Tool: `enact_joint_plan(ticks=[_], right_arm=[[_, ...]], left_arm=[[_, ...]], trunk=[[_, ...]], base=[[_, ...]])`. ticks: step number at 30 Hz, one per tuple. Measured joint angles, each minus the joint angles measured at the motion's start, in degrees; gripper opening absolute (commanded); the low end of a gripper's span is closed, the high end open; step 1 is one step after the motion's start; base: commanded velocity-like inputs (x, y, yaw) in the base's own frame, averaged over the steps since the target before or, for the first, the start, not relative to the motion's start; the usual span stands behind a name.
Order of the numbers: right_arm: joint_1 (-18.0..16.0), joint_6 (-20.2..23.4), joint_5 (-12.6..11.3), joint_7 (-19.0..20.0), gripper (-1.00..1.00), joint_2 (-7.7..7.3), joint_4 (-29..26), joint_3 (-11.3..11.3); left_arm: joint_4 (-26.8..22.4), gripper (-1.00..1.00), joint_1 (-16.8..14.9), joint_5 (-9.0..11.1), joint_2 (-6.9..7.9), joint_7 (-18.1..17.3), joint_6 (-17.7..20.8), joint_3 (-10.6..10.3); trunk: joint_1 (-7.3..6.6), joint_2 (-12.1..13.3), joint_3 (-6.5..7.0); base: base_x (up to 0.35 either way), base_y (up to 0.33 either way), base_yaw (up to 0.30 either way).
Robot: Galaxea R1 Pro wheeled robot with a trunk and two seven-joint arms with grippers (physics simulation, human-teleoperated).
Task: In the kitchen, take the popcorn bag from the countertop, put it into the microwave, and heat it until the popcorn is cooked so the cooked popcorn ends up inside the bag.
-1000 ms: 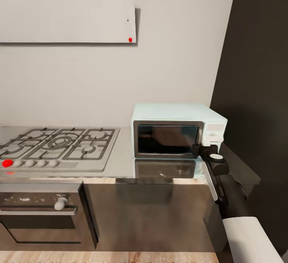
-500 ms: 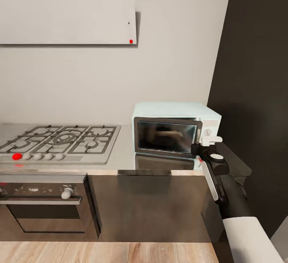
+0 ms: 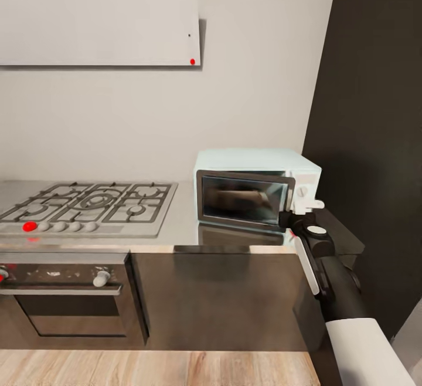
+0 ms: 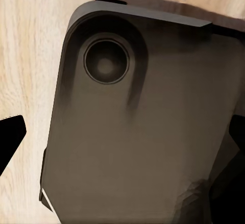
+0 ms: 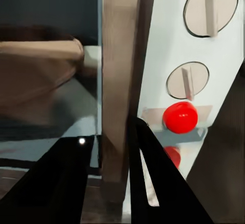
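The right gripper (image 3: 291, 219) sits at the microwave (image 3: 258, 189) door's free edge on the steel table (image 3: 181, 230); its fingers (image 5: 145, 168) straddle the door edge, apparently clenched on it. A tan shape, likely the popcorn bag (image 5: 38, 73), lies inside. Judged step: opening the door. Left gripper's state: open and empty.

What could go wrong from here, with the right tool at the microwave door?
1. The right tool straddles the door edge right beside the knobs; a sideways slip could turn one.
2. The bag sits just behind that edge, so the door might catch it.
3. A pull could drag the microwave along the counter.
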Motion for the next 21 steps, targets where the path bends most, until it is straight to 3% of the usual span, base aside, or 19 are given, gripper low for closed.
enact_joint_plan(ticks=[21], right_arm=[[0.0, 0.1, 0.2, 0.5, -1.00, 0.09, 0.0, 4.0]], left_arm=[[0.0, 1.00, 0.0, 0.0, 0.00, 0.0, 0.0, 0.0]], trunk=[[0.00, 0.0, 0.01]], base=[[-0.146, 0.000, 0.000]])
